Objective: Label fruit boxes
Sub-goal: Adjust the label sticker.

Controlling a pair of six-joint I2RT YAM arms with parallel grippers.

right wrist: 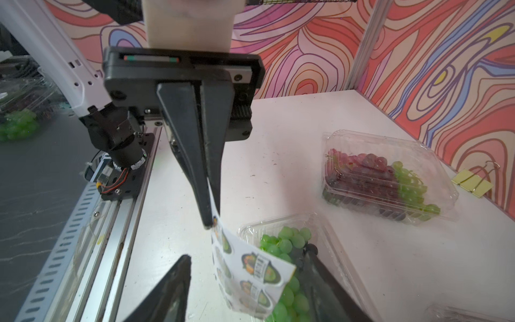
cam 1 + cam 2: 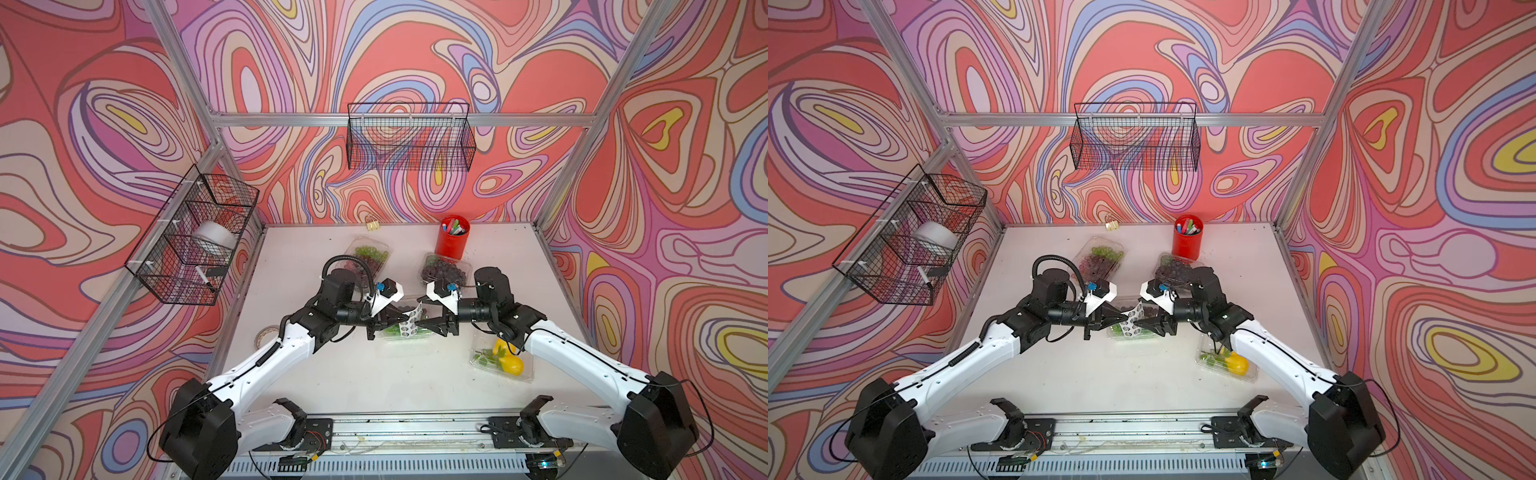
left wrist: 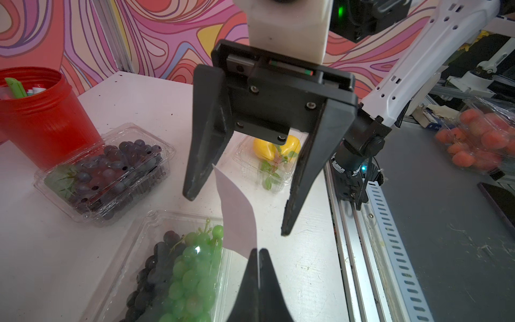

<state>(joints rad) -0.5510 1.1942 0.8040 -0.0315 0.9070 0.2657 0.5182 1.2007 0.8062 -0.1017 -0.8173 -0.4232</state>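
Left tool [image 1: 210,223]: jaws pressed together on one edge of the sticker sheet [image 1: 250,273], which it carries clear of the counter [image 2: 374,374], printed face turned to the opposite arm, probably so a label can be peeled off. Right tool [image 3: 239,213]: jaws apart, one on each side of the sheet's free end, gripping nothing; judged to be lining up for a pinch on a single sticker. Green-grape box [image 3: 184,264]: lid closed, directly beneath both tools at mid-counter, so likely the next to be labelled, and close enough for a short carry. Dark-grape box [image 2: 444,268]: behind the right tool, just in front of the red pen cup [image 2: 453,241]. Mixed-grape box [image 1: 384,181]: behind the left tool, towards the back wall, near a yellow binder clip [image 1: 471,182]. Lemon box [image 2: 503,359]: on the right side of the counter, partly under the right forearm. All four boxes lie flat and apart from one another, with their lids reachable from above; no label shows on any of them.
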